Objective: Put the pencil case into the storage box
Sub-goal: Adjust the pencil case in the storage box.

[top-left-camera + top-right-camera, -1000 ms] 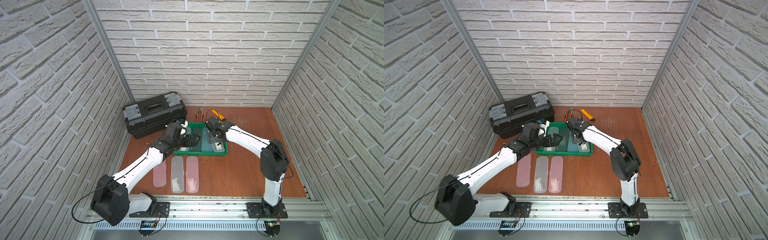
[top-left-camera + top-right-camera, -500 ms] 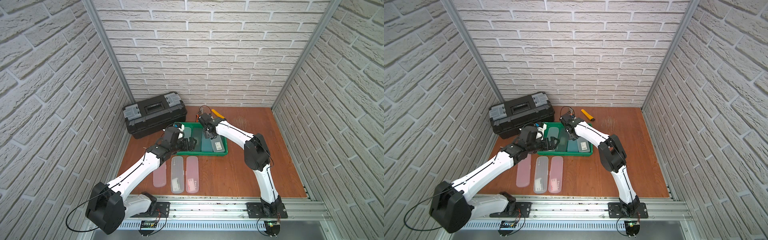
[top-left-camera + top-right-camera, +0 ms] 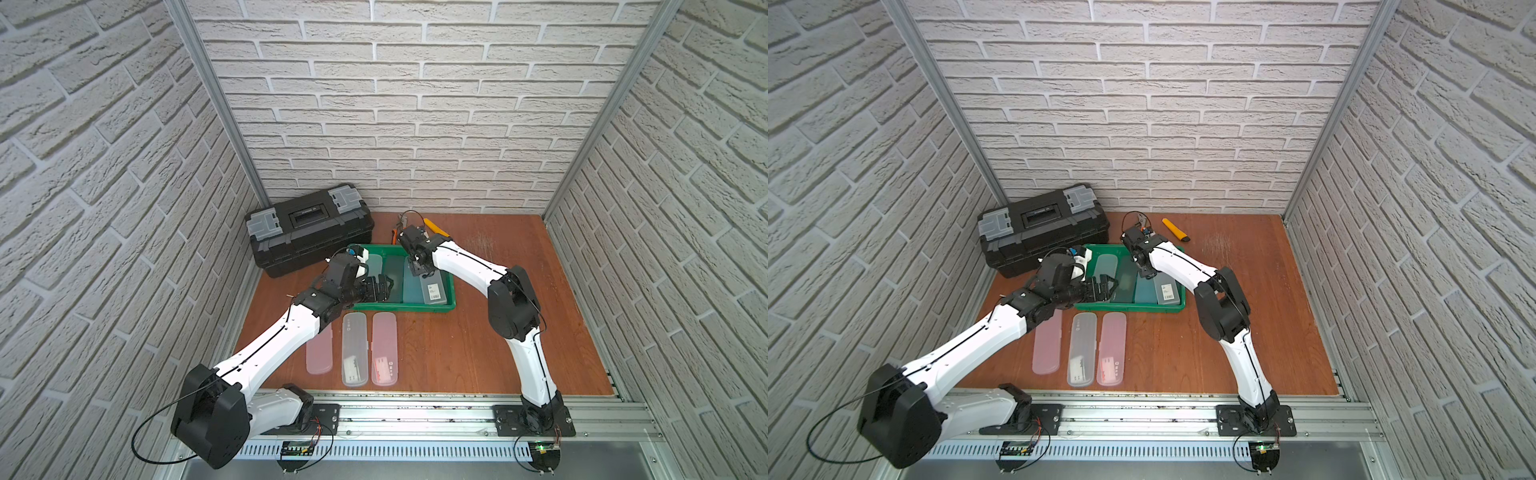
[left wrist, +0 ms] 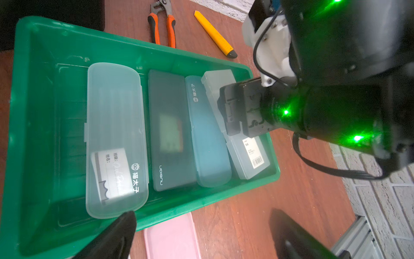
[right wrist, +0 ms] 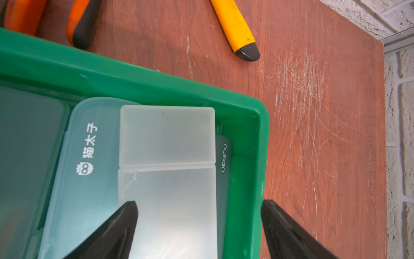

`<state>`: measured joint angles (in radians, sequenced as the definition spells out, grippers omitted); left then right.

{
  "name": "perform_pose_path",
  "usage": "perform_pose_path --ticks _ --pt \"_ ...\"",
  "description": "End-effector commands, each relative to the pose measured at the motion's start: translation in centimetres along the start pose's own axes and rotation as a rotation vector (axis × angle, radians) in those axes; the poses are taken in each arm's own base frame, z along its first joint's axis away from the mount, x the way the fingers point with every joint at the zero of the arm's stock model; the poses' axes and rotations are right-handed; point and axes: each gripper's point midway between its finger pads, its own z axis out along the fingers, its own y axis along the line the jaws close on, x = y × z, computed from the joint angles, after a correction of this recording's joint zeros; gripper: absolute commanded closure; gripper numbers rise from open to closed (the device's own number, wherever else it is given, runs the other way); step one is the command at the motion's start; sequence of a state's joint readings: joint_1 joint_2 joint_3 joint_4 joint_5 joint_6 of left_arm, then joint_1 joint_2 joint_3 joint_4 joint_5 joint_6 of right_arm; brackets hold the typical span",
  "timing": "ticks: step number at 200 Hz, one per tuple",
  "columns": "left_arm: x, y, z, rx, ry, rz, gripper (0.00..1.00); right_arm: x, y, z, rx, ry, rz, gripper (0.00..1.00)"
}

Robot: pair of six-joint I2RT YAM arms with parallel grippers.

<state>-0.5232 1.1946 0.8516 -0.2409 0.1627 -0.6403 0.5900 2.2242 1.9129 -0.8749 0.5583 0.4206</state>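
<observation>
Right wrist view: clear pencil case point(image 5: 165, 179) lies between spread fingers point(image 5: 118, 228).

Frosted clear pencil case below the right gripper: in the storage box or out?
In. The clear pencil case lies within the storage box walls, overlapping the teal case and a dark case beneath it.

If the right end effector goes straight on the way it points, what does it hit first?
Probably the clear pencil case in the green tray, directly ahead of the right end effector; depth is unclear.
</observation>
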Motion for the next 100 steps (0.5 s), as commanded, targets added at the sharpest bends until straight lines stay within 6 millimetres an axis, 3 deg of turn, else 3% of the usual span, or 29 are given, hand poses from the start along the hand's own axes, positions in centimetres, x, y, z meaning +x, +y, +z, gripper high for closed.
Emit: perform_pose_path --ticks 1,51,100 --pt "-1.2 -0.7 -0.7 0.011 -0.039 0.012 0.01 0.2 -0.4 1.3 0.041 0.003 -0.025 0.09" --pt "-1.0 -0.9 -0.5 0.018 -0.027 -0.001 0.01 0.3 -1.7 1.3 0.059 -0.002 -0.006 0.09" --pt "-1.4 -1.0 -0.7 0.017 -0.038 0.001 0.02 -1.2 -2.3 -1.6 -0.010 -0.058 0.010 0.09"
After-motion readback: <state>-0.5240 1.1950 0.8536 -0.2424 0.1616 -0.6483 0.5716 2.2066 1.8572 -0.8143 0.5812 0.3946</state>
